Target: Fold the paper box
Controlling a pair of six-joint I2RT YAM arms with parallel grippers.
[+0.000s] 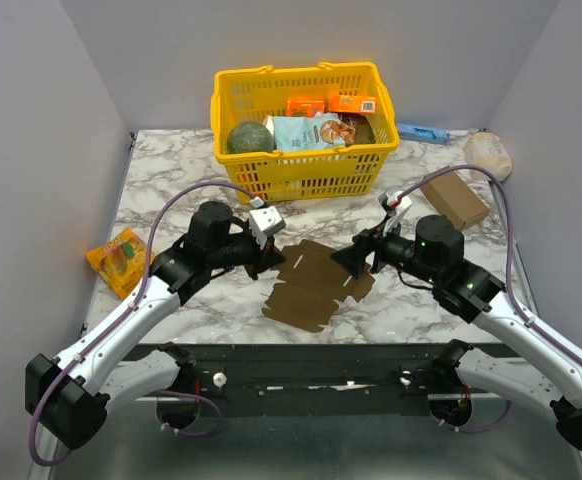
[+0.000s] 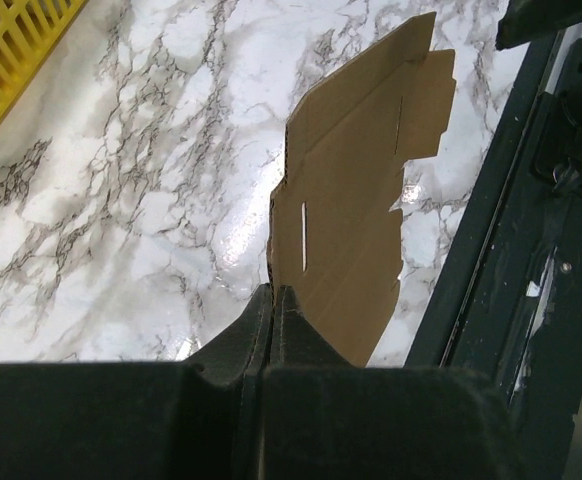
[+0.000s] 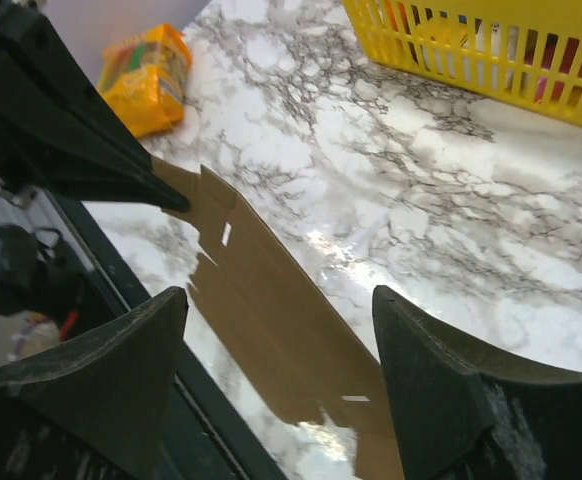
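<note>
The left gripper [image 2: 274,296] has its fingers pressed together at the left edge of the paper box [image 1: 314,285]. The right gripper [image 3: 279,298] stands spread wide over its right edge. Both forearms angle inward, well above the marble table [image 1: 171,170], with the box flat between them.

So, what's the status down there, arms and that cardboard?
Left gripper shut, tips at paper box edge, grip unclear. Right gripper open above its other end. Box unfolded, mostly flat. Nothing on it.
</note>
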